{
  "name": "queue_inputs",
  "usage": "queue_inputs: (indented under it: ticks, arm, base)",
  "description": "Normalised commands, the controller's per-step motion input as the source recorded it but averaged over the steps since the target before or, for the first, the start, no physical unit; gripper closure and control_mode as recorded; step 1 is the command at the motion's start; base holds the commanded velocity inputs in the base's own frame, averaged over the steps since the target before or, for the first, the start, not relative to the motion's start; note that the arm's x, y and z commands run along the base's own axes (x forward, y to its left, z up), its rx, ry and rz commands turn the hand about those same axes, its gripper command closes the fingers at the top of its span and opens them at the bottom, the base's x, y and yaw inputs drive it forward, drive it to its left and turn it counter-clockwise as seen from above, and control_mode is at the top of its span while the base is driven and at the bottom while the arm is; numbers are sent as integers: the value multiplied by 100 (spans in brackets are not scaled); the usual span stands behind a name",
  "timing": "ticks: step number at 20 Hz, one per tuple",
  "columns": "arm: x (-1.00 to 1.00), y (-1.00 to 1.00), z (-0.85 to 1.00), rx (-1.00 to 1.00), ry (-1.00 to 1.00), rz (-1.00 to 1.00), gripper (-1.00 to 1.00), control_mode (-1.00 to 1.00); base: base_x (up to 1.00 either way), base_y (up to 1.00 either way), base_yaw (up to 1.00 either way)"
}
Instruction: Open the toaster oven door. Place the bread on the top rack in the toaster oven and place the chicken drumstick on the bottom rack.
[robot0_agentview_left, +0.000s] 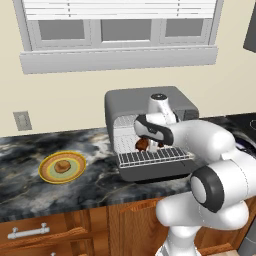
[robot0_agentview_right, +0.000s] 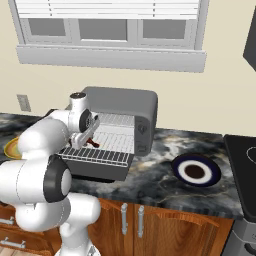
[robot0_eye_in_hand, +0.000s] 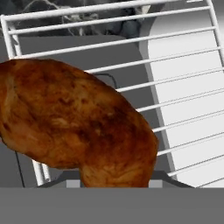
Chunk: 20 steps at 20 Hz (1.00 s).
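Note:
The dark grey toaster oven (robot0_agentview_left: 150, 100) stands on the counter with its door (robot0_agentview_left: 155, 173) folded down flat. A silver wire rack (robot0_agentview_left: 156, 156) is slid out over the door. My gripper (robot0_agentview_left: 148, 145) hangs at the oven mouth just above that rack, shut on the chicken drumstick (robot0_agentview_left: 142, 144). In the hand view the reddish-brown chicken drumstick (robot0_eye_in_hand: 74, 122) hangs close above the rack wires (robot0_eye_in_hand: 175, 105). From the right, the chicken drumstick (robot0_agentview_right: 93, 143) shows under the hand. The bread (robot0_agentview_left: 62, 166), a small tan bun, lies on a yellow plate (robot0_agentview_left: 47, 172) to the left of the oven.
A blue-rimmed plate (robot0_agentview_right: 196, 171) with a dark centre sits on the marble counter right of the oven. A black stovetop (robot0_agentview_right: 243, 155) borders the counter at far right. Wooden drawers and cabinet doors (robot0_agentview_right: 150, 220) run below the counter edge.

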Motion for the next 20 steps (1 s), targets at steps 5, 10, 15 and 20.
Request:
queue_inputs:
  ticks: [5,10,15,20]
  arm:
    - [26,0,-16,0,-8,0,100,-100]
    - [27,0,-10,0,-3,0,100,-100]
    - [27,0,-15,0,0,0,100,-100]
    - [19,0,-16,0,0,0,100,-100]
  base:
    - [0,0,0]
    - [0,0,0]
    - [0,0,0]
    - [0,0,0]
